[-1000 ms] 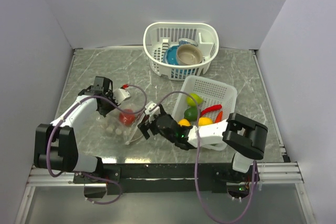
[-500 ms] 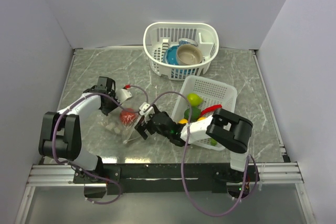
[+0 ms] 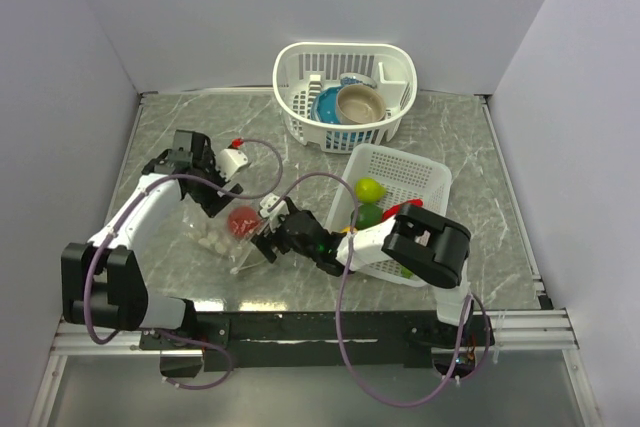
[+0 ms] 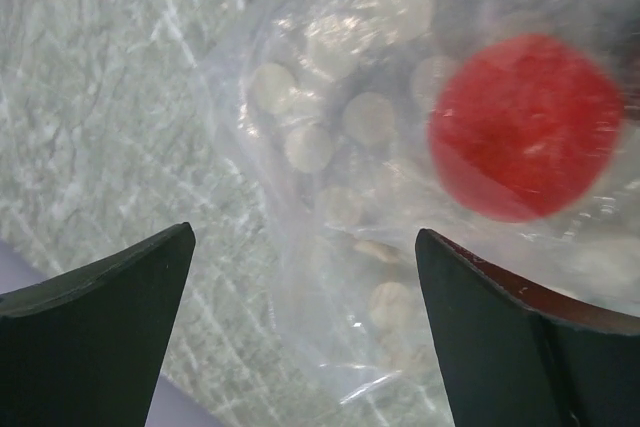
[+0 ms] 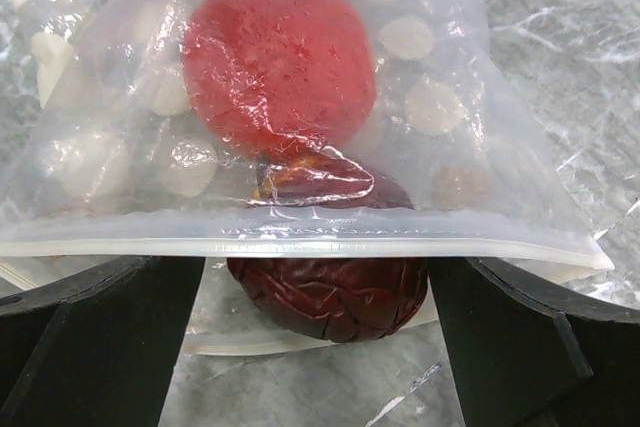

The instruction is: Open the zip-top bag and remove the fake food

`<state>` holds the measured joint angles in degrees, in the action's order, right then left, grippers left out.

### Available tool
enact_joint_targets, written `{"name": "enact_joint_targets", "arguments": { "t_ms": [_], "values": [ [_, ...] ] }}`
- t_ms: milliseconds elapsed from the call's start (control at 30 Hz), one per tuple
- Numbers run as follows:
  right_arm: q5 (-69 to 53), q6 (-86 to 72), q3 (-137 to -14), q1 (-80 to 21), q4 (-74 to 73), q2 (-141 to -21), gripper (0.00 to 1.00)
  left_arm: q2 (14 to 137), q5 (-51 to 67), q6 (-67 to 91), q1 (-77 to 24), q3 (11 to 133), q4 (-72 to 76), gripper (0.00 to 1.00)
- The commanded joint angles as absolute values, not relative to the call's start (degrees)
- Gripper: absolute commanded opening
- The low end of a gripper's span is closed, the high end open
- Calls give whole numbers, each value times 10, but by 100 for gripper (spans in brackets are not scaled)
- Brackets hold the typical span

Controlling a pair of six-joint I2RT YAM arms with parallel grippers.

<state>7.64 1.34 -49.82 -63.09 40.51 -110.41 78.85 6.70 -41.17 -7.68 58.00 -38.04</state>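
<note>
With left end effector (image 4: 302, 247) and right end effector (image 5: 318, 272) both apart, the loose zip-top bag (image 5: 470, 162) may slide when fake food (image 5: 275, 57) is pulled.

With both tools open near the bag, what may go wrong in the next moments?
1. The left tool is open over the zip-top bag, so nothing pins it; it may slide when the right tool pulls.
2. The bag's upper lip lies across the dark red piece at the mouth; the right tool may pinch plastic with it.
3. The red fruit deeper inside may roll away.
</note>
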Motion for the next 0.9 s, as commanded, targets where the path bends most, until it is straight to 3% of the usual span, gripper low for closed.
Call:
{"name": "enact_joint_targets", "arguments": {
  "t_ms": [0,133,200,367,433,467,533,867],
  "values": [
    [70,5,-509,-625,412,-1111,96,789,111,-389,-77,554,-392,99],
    [61,2,-499,-624,413,-1101,93,797,101,-370,-78,525,-331,99],
    [54,-13,-497,-624,411,-1098,85,806,97,-362,-79,520,-311,99],
    [22,-42,-494,-624,385,-1063,54,838,100,-337,-80,499,-248,99],
    [15,-53,-490,-623,367,-1036,47,853,87,-330,-84,480,-226,99],
    [14,-56,-489,-624,359,-1023,36,858,79,-330,-85,475,-212,99],
    [11,-61,-483,-624,332,-985,28,868,73,-333,-85,458,-200,99],
    [15,-71,-451,-624,151,-780,21,904,25,-338,-85,427,-164,99]
  ]
}}
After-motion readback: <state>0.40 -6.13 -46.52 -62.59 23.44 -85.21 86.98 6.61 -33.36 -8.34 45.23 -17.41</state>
